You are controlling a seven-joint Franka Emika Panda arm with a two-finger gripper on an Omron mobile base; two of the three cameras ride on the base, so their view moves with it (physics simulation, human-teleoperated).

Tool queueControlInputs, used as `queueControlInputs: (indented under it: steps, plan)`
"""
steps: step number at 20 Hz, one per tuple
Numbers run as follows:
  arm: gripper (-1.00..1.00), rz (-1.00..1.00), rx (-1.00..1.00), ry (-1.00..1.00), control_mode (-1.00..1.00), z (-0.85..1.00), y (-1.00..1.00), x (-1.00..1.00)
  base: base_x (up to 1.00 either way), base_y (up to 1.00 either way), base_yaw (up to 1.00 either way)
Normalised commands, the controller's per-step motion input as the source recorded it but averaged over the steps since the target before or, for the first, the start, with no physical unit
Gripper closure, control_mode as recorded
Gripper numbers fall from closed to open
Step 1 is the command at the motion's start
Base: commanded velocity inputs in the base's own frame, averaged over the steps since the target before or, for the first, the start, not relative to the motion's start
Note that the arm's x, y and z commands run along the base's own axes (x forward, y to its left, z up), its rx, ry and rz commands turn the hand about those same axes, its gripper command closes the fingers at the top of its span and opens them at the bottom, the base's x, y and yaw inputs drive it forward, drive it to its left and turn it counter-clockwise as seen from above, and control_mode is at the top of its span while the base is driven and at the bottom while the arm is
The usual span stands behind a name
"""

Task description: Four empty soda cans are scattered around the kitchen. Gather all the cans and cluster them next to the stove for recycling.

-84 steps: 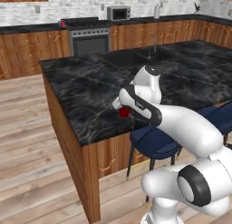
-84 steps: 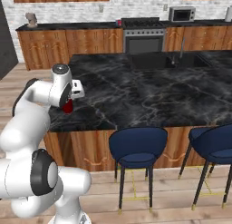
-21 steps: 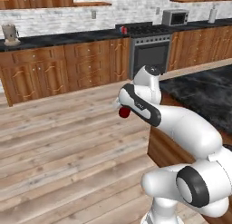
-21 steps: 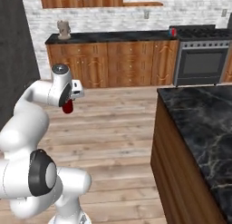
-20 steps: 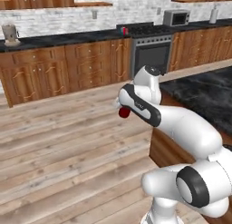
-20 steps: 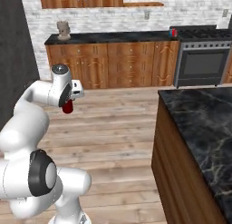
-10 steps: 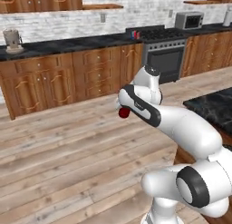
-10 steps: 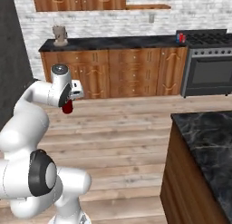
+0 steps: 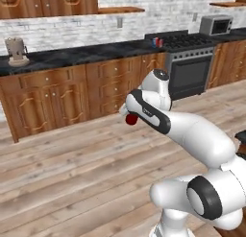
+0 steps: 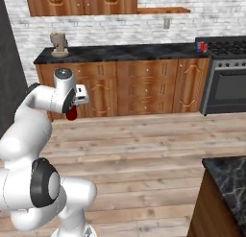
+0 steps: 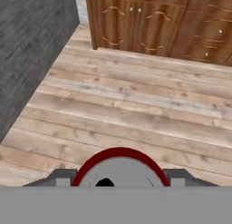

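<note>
My gripper (image 9: 129,117) is shut on a red soda can (image 9: 130,119), carried in the air over the wooden floor. From the right base the same red soda can (image 10: 71,114) hangs under the gripper (image 10: 72,111). The hand view looks down on its silver top and red rim (image 11: 119,166) between the fingers. The black stove (image 9: 190,68) stands at the back right, also seen as the stove (image 10: 227,82). On the counter just left of it stand a red can (image 9: 160,41) and a bluish one (image 9: 154,41), tiny at this distance; they show again as cans (image 10: 202,46).
A long dark counter (image 9: 81,53) over wooden cabinets (image 10: 144,87) runs along the back wall. A microwave (image 9: 215,25) sits right of the stove. A dark island corner (image 10: 230,176) juts in at the lower right. A grey wall (image 11: 31,51) stands to one side.
The whole scene has shifted: the base has driven away from the island toward the back counter and stove. The arm's pose and the held red can are unchanged.
</note>
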Motion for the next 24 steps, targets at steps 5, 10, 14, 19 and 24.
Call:
queueControlInputs:
  steps: [5,10,14,19,24]
  plan:
    - [1.00,0.00,0.00,0.00,1.00,0.00,0.00,0.00,1.00,0.46,0.00]
    - [1.00,0.00,0.00,0.00,1.00,0.00,0.00,0.00,1.00,0.38,0.00]
    - [1.00,0.00,0.00,0.00,1.00,0.00,0.00,0.00,1.00,0.30,0.00]
    - [1.00,0.00,0.00,0.00,1.00,0.00,0.00,0.00,1.00,0.12,0.00]
    - [1.00,0.00,0.00,0.00,1.00,0.00,0.00,0.00,1.00,-0.19,0.03]
